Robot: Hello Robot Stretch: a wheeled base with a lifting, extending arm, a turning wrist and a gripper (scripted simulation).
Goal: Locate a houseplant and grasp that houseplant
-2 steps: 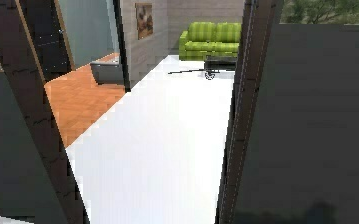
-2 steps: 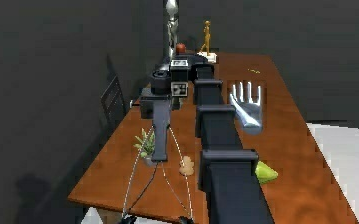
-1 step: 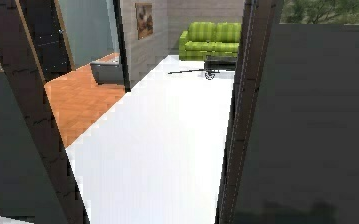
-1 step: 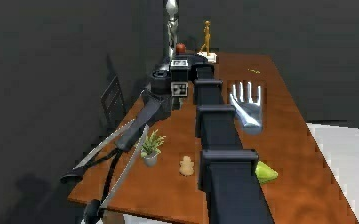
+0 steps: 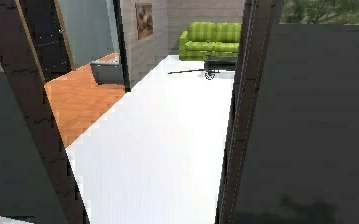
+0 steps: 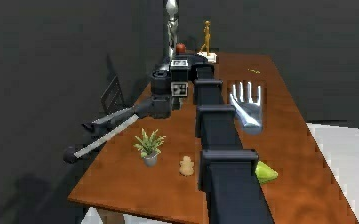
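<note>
In the forward view, a white floor [image 5: 157, 130] runs ahead between dark door frames to a green sofa [image 5: 209, 38] by the far wall. A low dark object [image 5: 215, 70], too small to name, sits just in front of the sofa. A framed picture [image 5: 144, 20] hangs on the wall, and orange flooring [image 5: 82, 95] lies to the view's left.

In the arm side view, the arm [image 6: 227, 170] reaches out over a wooden table [image 6: 297, 150]. The gripper [image 6: 75, 142] points toward the table's left edge. I cannot tell how its fingers are set or whether it holds anything. The houseplant [image 6: 149, 147], a small potted one, stands on the table just beside the fingers. A white hand-shaped ornament [image 6: 247, 105], a small tan figure [image 6: 186, 166], what may be a yellow-green fruit [image 6: 268, 173] and a golden statuette [image 6: 207, 38] also stand on the table.
</note>
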